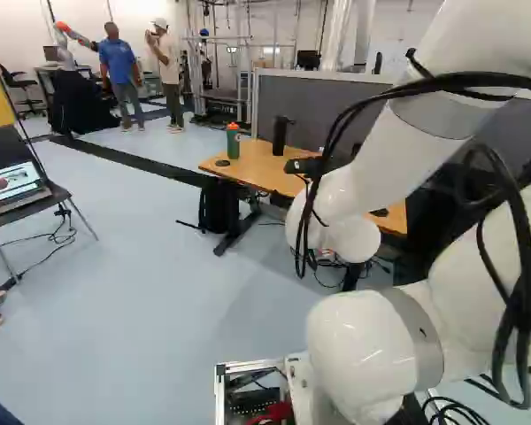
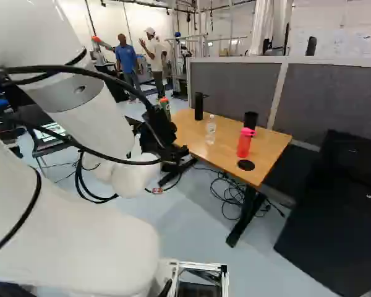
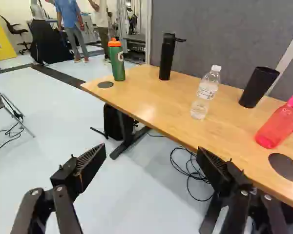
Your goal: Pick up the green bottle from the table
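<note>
In the right base view my gripper (image 2: 173, 150) is at the near left side of the table. The wrist view shows the gripper (image 3: 151, 155) open, its fingers wide apart with nothing between them. Ahead of it, past the table's near edge, the green bottle (image 3: 117, 61) with an orange cap stands upright at the table's far left end, by a round dark disc (image 3: 105, 85). The same green bottle (image 1: 233, 142) shows whole in the left base view; the arm partly covers it in the right one. The wooden table (image 3: 151, 100) lies beyond the fingers.
On the table stand a black bottle (image 3: 167, 57), a clear bottle (image 3: 205, 95), a black cup (image 3: 258, 87) and a tilted-looking red bottle (image 3: 281, 122). A grey partition (image 2: 334, 93) runs behind. Below are table legs, cables and a backpack (image 1: 219, 206). Another robot (image 1: 65, 49) is far off.
</note>
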`<state>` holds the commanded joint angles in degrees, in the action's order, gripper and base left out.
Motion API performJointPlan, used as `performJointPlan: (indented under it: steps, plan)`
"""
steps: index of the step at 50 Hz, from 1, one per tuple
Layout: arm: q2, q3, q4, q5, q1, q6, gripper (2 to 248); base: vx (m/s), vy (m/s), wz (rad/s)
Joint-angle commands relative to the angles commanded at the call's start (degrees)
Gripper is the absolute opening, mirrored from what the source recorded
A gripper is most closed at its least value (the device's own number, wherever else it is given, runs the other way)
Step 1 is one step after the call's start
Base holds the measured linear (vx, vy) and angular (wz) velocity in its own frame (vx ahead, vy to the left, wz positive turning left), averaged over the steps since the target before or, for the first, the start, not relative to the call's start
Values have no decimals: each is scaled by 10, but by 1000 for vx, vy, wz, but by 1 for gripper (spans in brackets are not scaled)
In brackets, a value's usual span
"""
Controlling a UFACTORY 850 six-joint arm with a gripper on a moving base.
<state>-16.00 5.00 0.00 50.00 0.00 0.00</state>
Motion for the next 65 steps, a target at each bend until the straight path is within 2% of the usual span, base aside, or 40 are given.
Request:
performJointPlan:
  steps: [65]
  plan:
    - [0, 0, 0, 0, 0, 0, 247, 0, 2, 0]
